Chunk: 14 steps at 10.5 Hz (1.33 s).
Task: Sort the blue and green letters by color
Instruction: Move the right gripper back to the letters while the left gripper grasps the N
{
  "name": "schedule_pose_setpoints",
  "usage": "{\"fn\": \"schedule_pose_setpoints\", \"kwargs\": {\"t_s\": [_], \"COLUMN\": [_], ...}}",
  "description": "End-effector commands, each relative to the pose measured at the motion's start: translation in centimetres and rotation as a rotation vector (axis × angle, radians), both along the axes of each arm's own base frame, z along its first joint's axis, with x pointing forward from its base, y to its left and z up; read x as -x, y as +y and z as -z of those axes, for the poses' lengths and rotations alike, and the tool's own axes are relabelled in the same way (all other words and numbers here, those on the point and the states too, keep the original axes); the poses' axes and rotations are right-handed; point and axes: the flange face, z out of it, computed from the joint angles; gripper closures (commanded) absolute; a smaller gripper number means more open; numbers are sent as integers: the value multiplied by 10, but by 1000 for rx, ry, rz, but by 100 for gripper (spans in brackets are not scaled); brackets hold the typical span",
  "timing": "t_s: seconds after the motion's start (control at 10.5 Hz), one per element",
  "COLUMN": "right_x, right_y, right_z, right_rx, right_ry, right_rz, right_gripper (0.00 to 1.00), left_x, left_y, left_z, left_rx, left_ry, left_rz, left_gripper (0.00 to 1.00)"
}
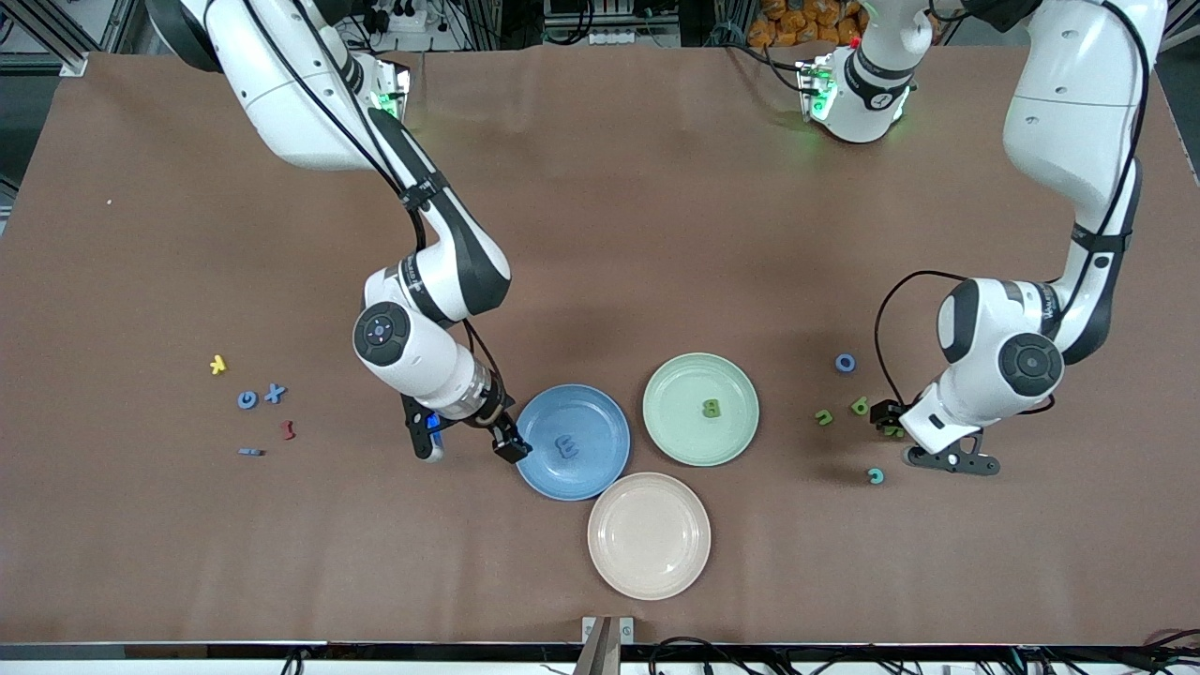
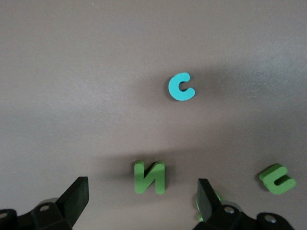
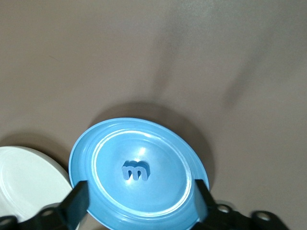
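My right end effector (image 1: 469, 433) hangs over the blue plate (image 1: 600, 469), at the edge toward the right arm's end of the counter (image 1: 600, 187), its fingers spread wide and holding nothing. A blue m (image 1: 566, 446) lies in that plate's well. My left end effector (image 1: 889, 419) is low over a cluster of green letters, fingers fully apart and empty, straddling a green N (image 2: 149, 177) in the left wrist view.

The green plate (image 1: 656, 431) already holds a green B (image 1: 712, 408). The pale plate (image 1: 619, 562), nearest the front camera, is bare.

My worry on the left side is crowding. Another green letter (image 2: 277, 178) lies just beside one finger and a scrap of green peeks from under it, so closing may nudge a neighbour or pinch two at once. A teal C (image 1: 875, 476) sits near; I judge it could be mistaken for either colour. A blue ring-shaped letter (image 1: 846, 363) lies farther from the front camera.

On the right side, lifting away carelessly could clip the blue plate's rim and shift it against the pale plate, which it nearly touches. Toward the right arm's end wait a blue G (image 1: 247, 400), a blue X (image 1: 274, 393) and a flat blue piece (image 1: 249, 452), mixed with a yellow letter (image 1: 217, 365) and a red one (image 1: 288, 430) that I must leave alone.
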Motion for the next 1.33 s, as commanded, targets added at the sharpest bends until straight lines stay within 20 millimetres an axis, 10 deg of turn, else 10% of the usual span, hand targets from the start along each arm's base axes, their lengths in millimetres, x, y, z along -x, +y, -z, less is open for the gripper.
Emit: {"fn": "schedule_pose_setpoints", "kwargs": {"t_s": [0.0,0.38,0.76,0.95,1.23], "right_x": [0,-5,-19,-39,-42], "right_y": [-28,-151,-223,-299,-350], "right_z": [19,34,29,5,17], "right_rx": [170,314,345,334,350], "right_ry": [42,168,155,71,-20], "right_rz": [-282,-613,-665,-516,-430], "right_gripper": [0,0,0,0,0], "left_x": [13,18,17,16,8], "left_y": [3,5,11,13,12], "left_z": [16,37,38,37,15], "left_rx": [4,15,10,10,14], "left_ry": [-30,-46,-45,-47,-78], "left_rz": [26,23,58,65,51], "left_gripper": [0,6,93,100,100]}}
